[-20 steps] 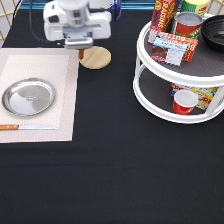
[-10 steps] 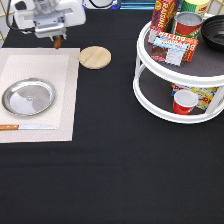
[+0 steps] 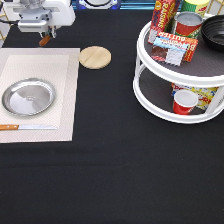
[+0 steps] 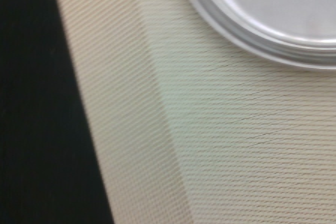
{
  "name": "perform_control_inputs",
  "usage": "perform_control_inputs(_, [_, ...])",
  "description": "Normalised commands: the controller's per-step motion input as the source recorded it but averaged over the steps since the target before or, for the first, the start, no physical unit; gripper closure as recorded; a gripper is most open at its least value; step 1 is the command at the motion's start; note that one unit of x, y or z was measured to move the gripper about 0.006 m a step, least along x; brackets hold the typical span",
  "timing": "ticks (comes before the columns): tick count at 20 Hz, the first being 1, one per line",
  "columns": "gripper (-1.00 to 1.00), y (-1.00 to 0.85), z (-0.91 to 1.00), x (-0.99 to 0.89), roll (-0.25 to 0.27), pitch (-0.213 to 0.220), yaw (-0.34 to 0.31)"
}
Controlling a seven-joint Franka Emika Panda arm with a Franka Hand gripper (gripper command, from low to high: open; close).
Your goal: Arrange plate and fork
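Observation:
The shiny silver plate [image 3: 28,96] lies on a pale placemat [image 3: 60,65] at the exterior view's left. Part of the plate's rim [image 4: 277,37] shows in the wrist view over the mat's woven surface. My gripper [image 3: 47,34] hangs at the exterior view's top left, just beyond the mat's far edge. It is shut on the fork [image 3: 45,39], of which only the orange-brown handle end shows, sticking out below the hand. The tines are hidden.
A wooden-handled knife [image 3: 25,127] lies along the mat's near edge, below the plate. A round wooden disc [image 3: 95,56] sits right of the mat. A white two-tier turntable [image 3: 150,100] with cans, boxes and a red cup [image 3: 184,102] fills the right.
The gripper has moved towards the exterior view's left and top, away from the wooden disc, with the orange-brown handle still in it. Plate, knife and disc have stayed put.

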Motion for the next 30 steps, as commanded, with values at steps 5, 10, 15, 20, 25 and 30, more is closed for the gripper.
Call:
perform_control_inputs(5, [1.00,0.00,-0.29,-0.05,0.008,-0.045,-0.374])
perform_control_inputs(10, [1.00,-0.03,-0.41,-0.13,0.000,-0.007,-0.368])
perform_control_inputs(15, [1.00,-0.11,-0.42,-0.18,0.000,0.007,-0.349])
perform_control_inputs(20, [1.00,-0.39,-0.12,-0.25,0.013,0.068,-0.241])
perform_control_inputs(25, [1.00,-0.68,0.00,-0.23,0.003,0.081,-0.119])
perform_control_inputs(30, [1.00,-0.76,-0.04,0.07,0.000,0.017,-0.043])
